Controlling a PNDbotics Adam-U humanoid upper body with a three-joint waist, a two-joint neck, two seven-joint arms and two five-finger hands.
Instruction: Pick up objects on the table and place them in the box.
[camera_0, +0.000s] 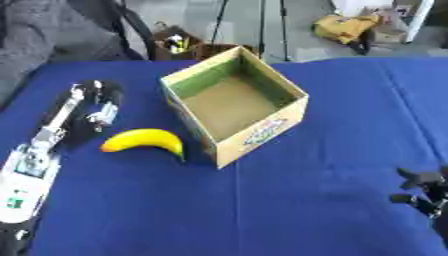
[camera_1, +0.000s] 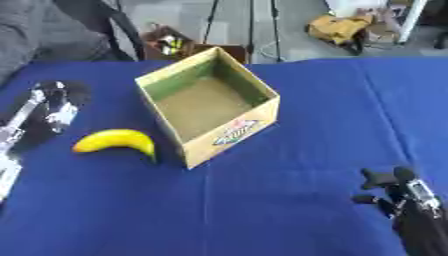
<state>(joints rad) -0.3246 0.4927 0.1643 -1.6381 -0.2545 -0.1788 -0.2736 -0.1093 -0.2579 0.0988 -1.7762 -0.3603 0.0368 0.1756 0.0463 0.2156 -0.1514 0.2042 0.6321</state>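
The left hand is extended over the blue table at the end of its long silver-and-black arm; whether its fingers are spread or curled cannot be told from either view, and it appears to hold nothing. The banana lies just to the right of this hand and a little nearer the robot, apart from the fingers, resting on its side with one tip close against the lower left wall of the box. The box stands open-topped further right of the hand, its brown floor bare, turned corner-on to the robot. The right hand sits well apart at the lower right, fingers raised and relaxed, holding nothing. Likely hazards, judged from this layout: a sideways approach by the left hand may push the banana against the box wall, so that the fruit rolls or the light carton slides across the cloth; a grasp near one end of the curved fruit may let it swing or slip during the lift; and a carry that is too low may catch the near rim of the box, tipping it or dropping the banana outside.
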